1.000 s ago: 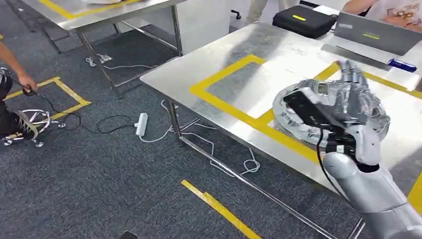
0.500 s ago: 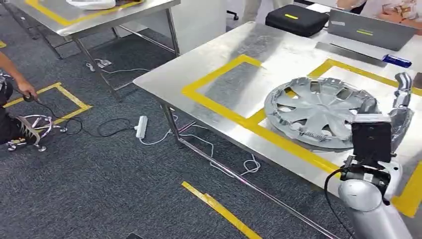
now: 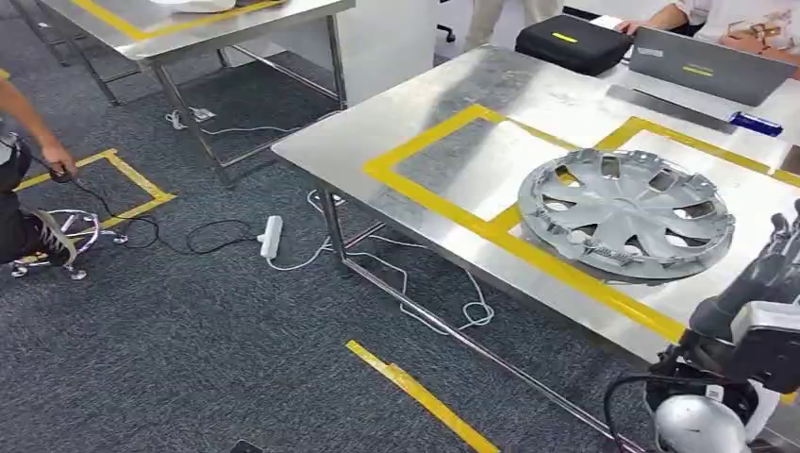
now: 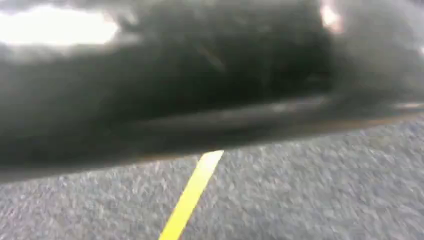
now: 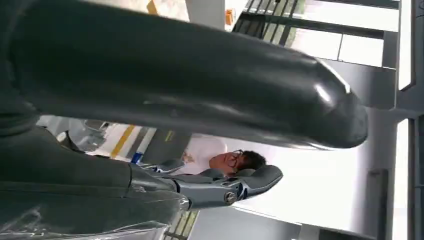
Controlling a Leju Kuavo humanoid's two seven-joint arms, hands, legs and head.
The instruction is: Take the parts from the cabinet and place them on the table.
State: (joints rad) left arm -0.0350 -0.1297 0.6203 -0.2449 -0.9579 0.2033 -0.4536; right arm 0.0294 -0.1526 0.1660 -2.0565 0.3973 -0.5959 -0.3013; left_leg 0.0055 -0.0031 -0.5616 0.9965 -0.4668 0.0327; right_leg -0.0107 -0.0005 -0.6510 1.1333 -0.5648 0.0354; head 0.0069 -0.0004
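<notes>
Steel table marked with yellow tape carries the silver wheel cover, lying flat at its near right. Just beside it, off the table's near edge, the right hand hangs apart with fingers loosely spread, holding nothing.
</notes>
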